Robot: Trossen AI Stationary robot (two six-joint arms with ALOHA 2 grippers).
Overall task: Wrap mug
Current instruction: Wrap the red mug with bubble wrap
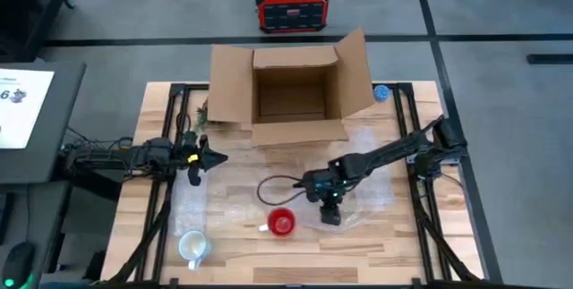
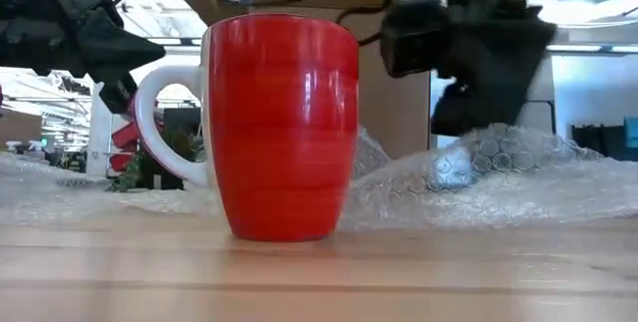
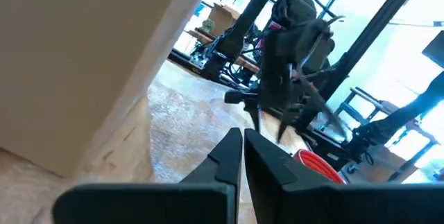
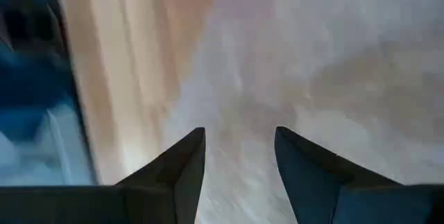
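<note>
- The glossy red ceramic mug with a white handle (image 1: 281, 223) stood upright and bare on the wooden slatted counter (image 1: 376, 262), near its front edge, with the handle pointing toward the left arm's side.
- A crumpled sheet of clear bubble wrap (image 2: 498, 167) lay on the counter just beside the mug and behind it; nothing of it covered the mug, so I judged the wrapping itself not yet begun.
- My right pincer (image 1: 330, 211) hung over that sheet, just beside the mug, with its fingers set apart in a moderate gap and holding nothing (the right wrist view showed only film and wood between them).
- My left pincer (image 1: 199, 157) waited well apart from the mug, near the left side of the open brown cardboard box (image 1: 288, 97), its fingers closed together and empty.
- A second mug, pale light blue, sat at the counter's front left corner on more film.
- What remained, as I read it: take hold of the sheet, bring it around the red mug, and close it over.
</note>
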